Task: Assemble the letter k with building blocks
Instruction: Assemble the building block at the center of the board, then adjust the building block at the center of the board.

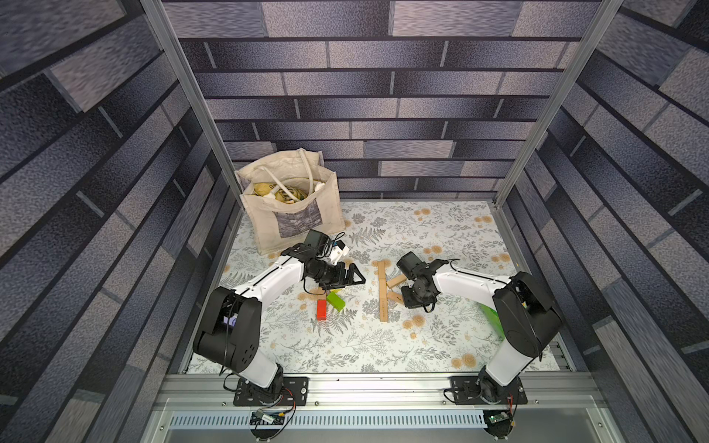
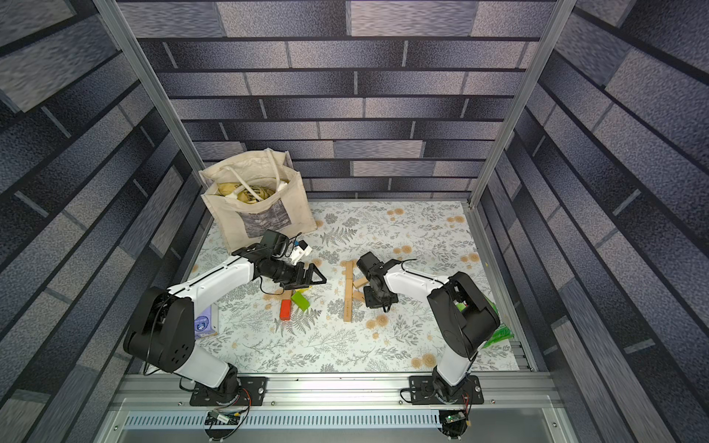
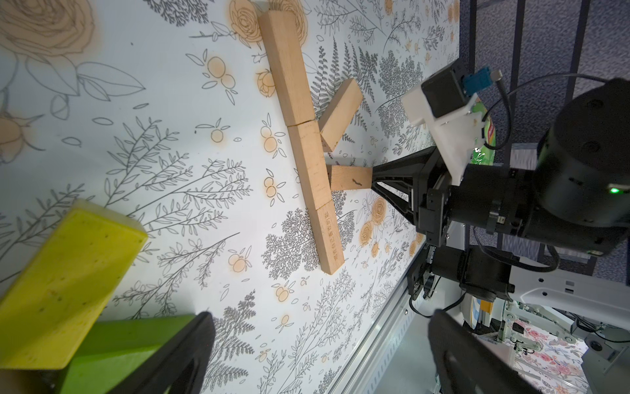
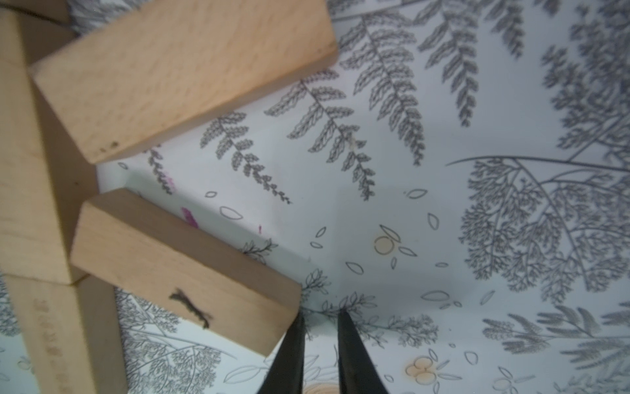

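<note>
I hold my right hand (image 4: pixel 320 315) slightly open against the lower slanted block (image 4: pixel 177 273) to angle it; left hand (image 3: pixel 322 314) gapes.

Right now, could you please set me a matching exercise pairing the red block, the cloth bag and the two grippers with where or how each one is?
Things:
1. red block
2. cloth bag
3. left gripper
4. right gripper

Places or states:
A. slightly open, tips at the end of a slanted tan block
B. lying flat next to the green block
C. open, holding nothing
D. standing at the far corner of the mat, on the robot's left

Pairs: 1-B, 2-D, 3-C, 4-A
</note>
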Controlling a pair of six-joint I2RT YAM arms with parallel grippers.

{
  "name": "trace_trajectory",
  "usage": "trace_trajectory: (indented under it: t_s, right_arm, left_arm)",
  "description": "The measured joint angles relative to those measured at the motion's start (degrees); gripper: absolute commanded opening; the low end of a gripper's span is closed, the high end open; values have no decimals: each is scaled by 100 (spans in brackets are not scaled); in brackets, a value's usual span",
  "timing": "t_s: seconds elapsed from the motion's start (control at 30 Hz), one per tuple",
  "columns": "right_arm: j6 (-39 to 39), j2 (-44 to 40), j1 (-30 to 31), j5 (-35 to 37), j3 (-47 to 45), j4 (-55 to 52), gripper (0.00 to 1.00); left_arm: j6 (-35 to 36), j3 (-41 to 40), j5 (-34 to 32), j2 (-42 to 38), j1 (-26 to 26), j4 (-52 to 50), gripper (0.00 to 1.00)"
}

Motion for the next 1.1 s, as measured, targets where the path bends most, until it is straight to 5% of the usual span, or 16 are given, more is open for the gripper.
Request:
trace_trajectory:
  t_s: [0.13,0.27,0.5,0.7,1.1]
  right_arm:
    - [26,-35,0,157,0,-111,42]
    - [-61,-291,0,409,9,-238,46]
    - [-326,-162,-35,599,1176,-503,40]
    - [-481,765,-203,435,2282,-424,32]
    - [-518,1735,-470,55,2820,-385,28]
  left_arm:
    - [0,0,-26,0,-44,-2,100]
    - [-2,0,-92,0,-160,0,100]
    - [0,105,-203,57,-227,-2,100]
    - [0,120,-369,61,-212,-17,100]
    - [0,120,-481,-90,197,-157,100]
